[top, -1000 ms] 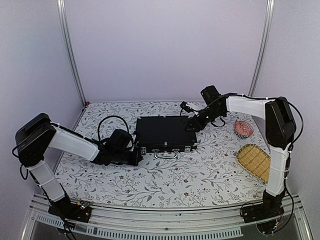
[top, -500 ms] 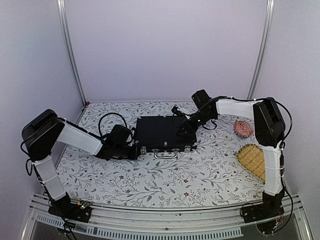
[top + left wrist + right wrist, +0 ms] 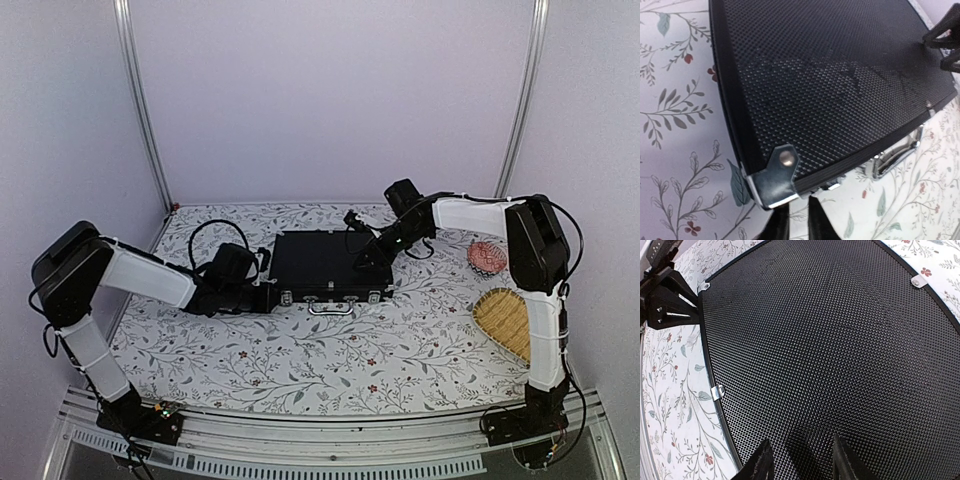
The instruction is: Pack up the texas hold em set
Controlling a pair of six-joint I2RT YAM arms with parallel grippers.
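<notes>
Pincer check: your left pincer [image 3: 795, 222] was barely parted on nothing, just beside the near left corner of the black case [image 3: 840, 75]. Your right pincer [image 3: 802, 460] was spread over the lid, empty. The floral bench [image 3: 300, 365] carried that case shut at its middle, with the handle [image 3: 330, 310] facing the arms. A woven basket [image 3: 505, 320] and a red dish [image 3: 486, 257] sat well to its right.
</notes>
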